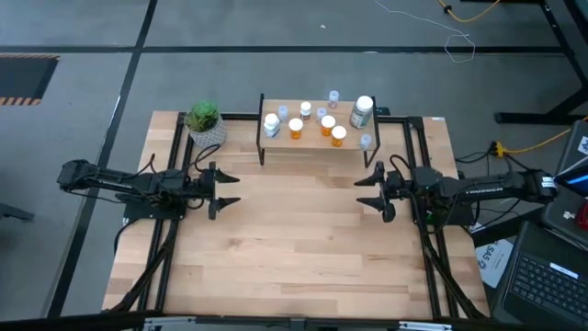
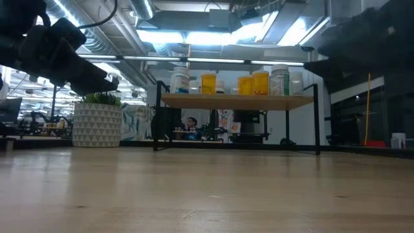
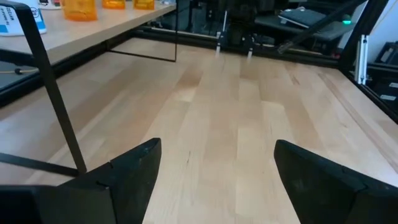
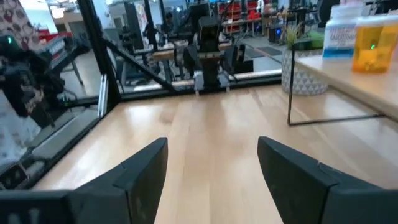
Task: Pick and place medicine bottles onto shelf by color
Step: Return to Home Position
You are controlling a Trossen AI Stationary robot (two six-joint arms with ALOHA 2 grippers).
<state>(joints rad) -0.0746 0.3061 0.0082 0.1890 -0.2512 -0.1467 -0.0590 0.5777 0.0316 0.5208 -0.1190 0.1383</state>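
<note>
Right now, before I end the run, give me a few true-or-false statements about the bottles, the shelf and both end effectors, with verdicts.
1. Every medicine bottle in view stands on the shelf. True.
2. The left end effector grips a medicine bottle. False: it is open and empty, at the left side of the table.
3. The right end effector is open and holds nothing. True; it is at the table's right side.
4. The plant sits on the shelf. False: it stands on the table, beside the shelf's left end.
</note>
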